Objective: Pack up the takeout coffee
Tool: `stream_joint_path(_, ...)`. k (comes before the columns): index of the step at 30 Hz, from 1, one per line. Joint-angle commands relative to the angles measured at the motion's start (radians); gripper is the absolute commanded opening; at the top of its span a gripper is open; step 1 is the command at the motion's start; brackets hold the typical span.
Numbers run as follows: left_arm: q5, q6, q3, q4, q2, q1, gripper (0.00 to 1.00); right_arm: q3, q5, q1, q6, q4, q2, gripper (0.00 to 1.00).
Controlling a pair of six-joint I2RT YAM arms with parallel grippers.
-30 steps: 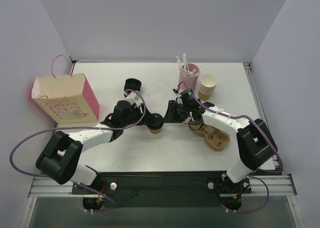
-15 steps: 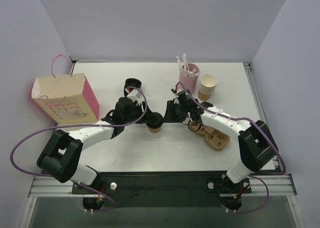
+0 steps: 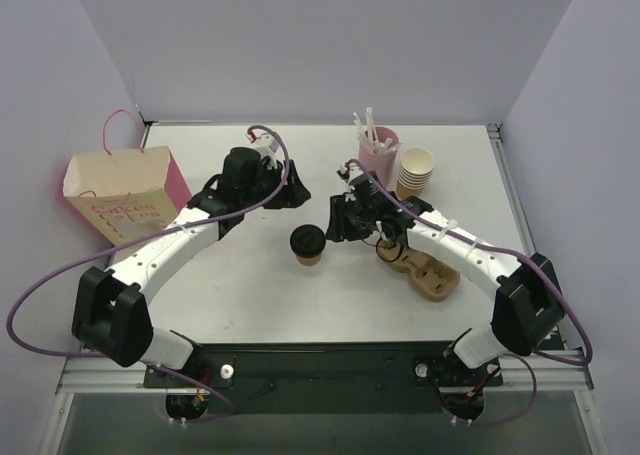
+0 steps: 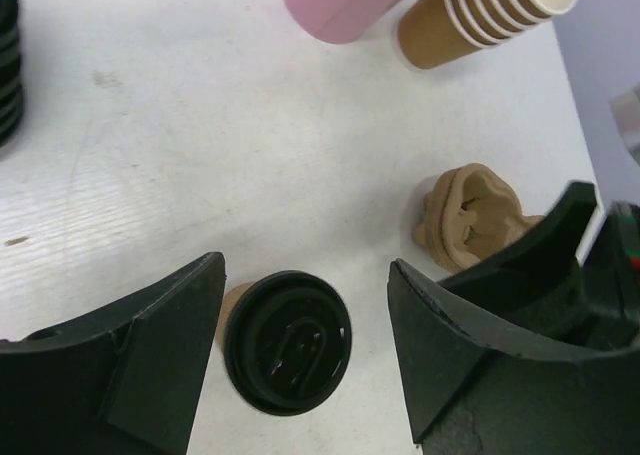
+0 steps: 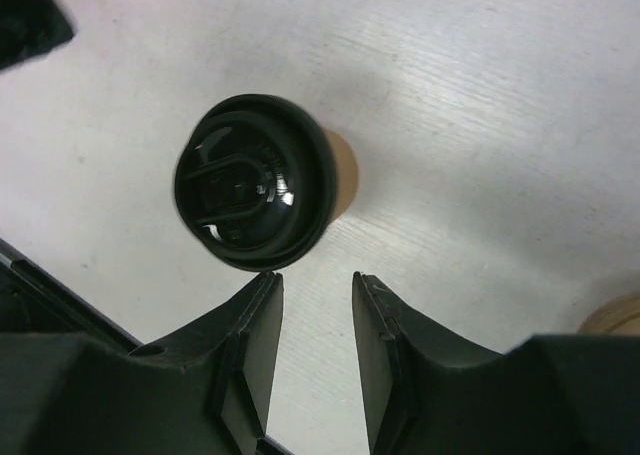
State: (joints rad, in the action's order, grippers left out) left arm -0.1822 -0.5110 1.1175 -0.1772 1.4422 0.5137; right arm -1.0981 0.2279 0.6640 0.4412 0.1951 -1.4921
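Plainly upright on the white bench [image 3: 250, 305], the coffee [image 3: 308, 245] stands free, long axis vertical: smooth tan paper under a glossy black moulded lid [image 5: 252, 183]. Just right of it the right end effector [image 5: 315, 295] is nearer, narrowly parted and empty. Behind and left of it the left end effector [image 3: 287, 193] gapes wide, empty too.

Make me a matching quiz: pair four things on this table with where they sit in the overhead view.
Things:
1. small tan paper cup with a round black plastic lid
2. cream-and-pink paper gift bag
3. stack of lidless cream-tan paper cups
4. tan moulded pulp cup carrier

Places:
A. back right
B. centre
C. far left
D. right, closer to the near edge than the stack

Pairs: 1-B, 2-C, 3-A, 4-D
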Motion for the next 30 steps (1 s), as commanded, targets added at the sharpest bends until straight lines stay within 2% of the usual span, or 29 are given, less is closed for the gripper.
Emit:
stream_joint_path(1, 0.085, 0.049, 0.054, -0.186, -0.077, -0.102, 0.77, -0.094, -0.071, 0.101, -0.074, 0.015, 0.029, 0.36)
stream_joint_path(5, 0.130, 0.072, -0.025, -0.289, -0.195, -0.242, 0.85, -0.166, -0.081, 0.149, -0.119, 0.015, -0.017, 0.36)
stream_joint_path(9, 0.154, 0.112, -0.129, -0.335, -0.356, -0.317, 0.94, -0.241, -0.101, 0.192, -0.157, 0.050, -0.095, 0.37)
stream_joint_path(10, 0.170, 0.135, -0.166, -0.344, -0.380, -0.320, 0.97, -0.255, -0.108, 0.200, -0.163, 0.058, -0.108, 0.38)
stream_joint_path(17, 0.162, 0.193, -0.304, -0.346, -0.555, -0.319, 0.97, -0.347, -0.166, 0.246, -0.199, 0.110, -0.201, 0.39)
stream_joint_path(30, 0.236, 0.210, -0.298, -0.375, -0.600, -0.261, 0.97, -0.399, -0.225, 0.286, -0.206, 0.148, -0.309, 0.33)
